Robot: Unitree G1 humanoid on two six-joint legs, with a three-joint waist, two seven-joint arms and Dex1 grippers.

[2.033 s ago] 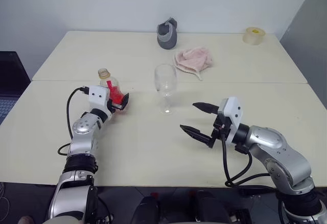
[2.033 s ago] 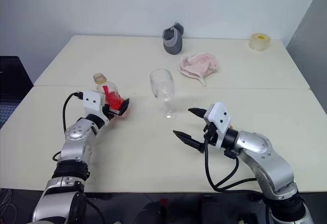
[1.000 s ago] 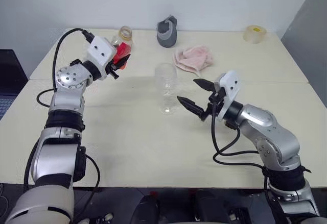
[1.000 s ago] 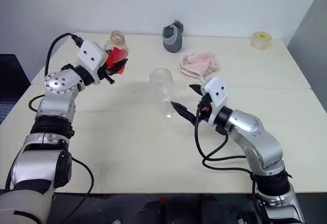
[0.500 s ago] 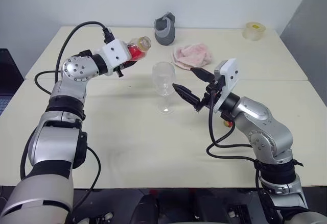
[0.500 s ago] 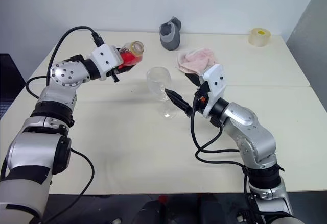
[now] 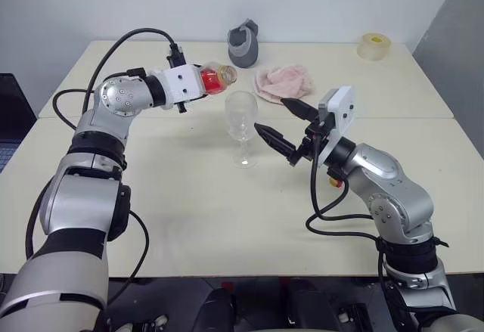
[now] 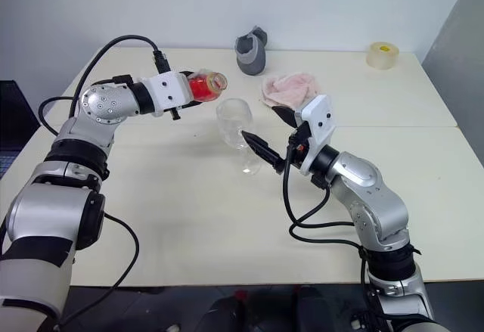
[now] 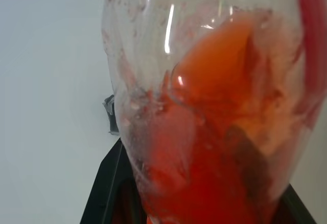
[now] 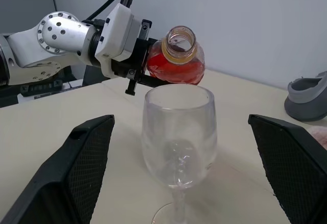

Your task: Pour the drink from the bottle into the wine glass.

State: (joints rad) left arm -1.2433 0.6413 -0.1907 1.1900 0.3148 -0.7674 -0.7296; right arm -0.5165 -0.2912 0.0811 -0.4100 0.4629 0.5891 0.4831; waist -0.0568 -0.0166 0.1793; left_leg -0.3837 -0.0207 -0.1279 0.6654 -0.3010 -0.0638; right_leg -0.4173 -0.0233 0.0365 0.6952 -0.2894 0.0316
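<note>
The bottle [image 7: 213, 79] is held in the air, tipped on its side, with my left gripper [image 7: 195, 90] shut on its body. Its uncapped mouth points toward the wine glass [image 7: 242, 116], close to the rim and slightly above it. The red drink [image 9: 204, 147] sits inside the bottle, pooled in its body. The wine glass stands upright on the table [image 7: 189, 196] and looks empty. My right gripper [image 7: 271, 116] is open just right of the glass bowl, both fingers pointing toward it and not touching. In the right wrist view the glass [image 10: 178, 127] stands between the fingers, with the bottle [image 10: 176, 60] behind it.
A grey cup-like object [image 7: 243, 42], a pink cloth [image 7: 283, 81] and a tape roll [image 7: 376, 46] lie at the back of the table. A small orange-red object [image 7: 333, 181] lies on the table under my right forearm.
My left gripper lifted the bottle off the table, carried it right toward the glass and tipped it over. My right gripper rose beside the glass, then stayed still.
</note>
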